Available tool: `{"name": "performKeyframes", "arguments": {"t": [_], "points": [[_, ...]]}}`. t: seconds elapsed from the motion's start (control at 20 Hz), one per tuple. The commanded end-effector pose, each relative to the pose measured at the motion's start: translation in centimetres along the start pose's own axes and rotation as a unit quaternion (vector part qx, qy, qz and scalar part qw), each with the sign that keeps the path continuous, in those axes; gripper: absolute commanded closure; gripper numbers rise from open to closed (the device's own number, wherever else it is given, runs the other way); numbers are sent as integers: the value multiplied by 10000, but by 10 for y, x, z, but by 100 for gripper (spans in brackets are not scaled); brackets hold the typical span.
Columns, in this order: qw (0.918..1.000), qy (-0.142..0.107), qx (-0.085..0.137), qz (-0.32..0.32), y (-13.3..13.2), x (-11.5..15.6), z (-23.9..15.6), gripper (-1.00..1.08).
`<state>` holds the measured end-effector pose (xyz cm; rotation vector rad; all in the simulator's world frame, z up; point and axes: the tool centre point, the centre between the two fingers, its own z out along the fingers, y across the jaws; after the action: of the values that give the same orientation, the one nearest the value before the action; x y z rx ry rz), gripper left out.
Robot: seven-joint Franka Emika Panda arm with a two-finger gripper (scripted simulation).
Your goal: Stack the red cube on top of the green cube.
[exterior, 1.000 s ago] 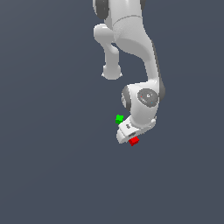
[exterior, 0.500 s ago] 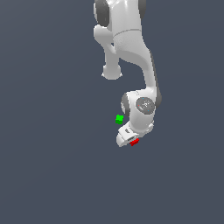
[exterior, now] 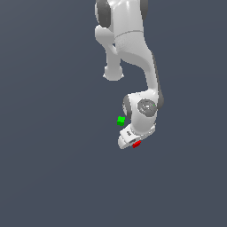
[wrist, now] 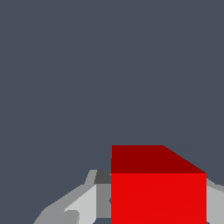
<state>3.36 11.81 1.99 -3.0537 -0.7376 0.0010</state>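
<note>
Gripper (exterior: 133, 142) sits low over the red cube (exterior: 136, 144), fingers (wrist: 83, 203) on both sides of it; whether they already squeeze it I cannot tell; green cube (exterior: 121, 120) lies near, apart

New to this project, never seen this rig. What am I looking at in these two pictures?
It's a simulated scene, not real footage. The white jointed shape is a robot arm, seen by a camera off the arm. Its gripper is low over a plain dark surface. Two tiny cubes are there: a red cube right at the gripper and a green cube lying apart, on the exterior view's left. The other picture comes from a camera on the wrist: the red cube fills the foreground with the grey fingers on either side. Whether they already clamp it can't be told.
</note>
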Motion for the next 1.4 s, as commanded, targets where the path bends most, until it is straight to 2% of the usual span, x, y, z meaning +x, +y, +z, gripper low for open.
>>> {"name": "performKeyframes", "arguments": {"t": [0.0,0.4,1.0,1.35], "points": [[10000,3,-1,0,0,0,0,108],[10000,3,-1,0,0,0,-11,108],[10000,2,-3,-3,-1,-1,-84,108],[10000,2,-3,-3,0,0,-100,108]]}}
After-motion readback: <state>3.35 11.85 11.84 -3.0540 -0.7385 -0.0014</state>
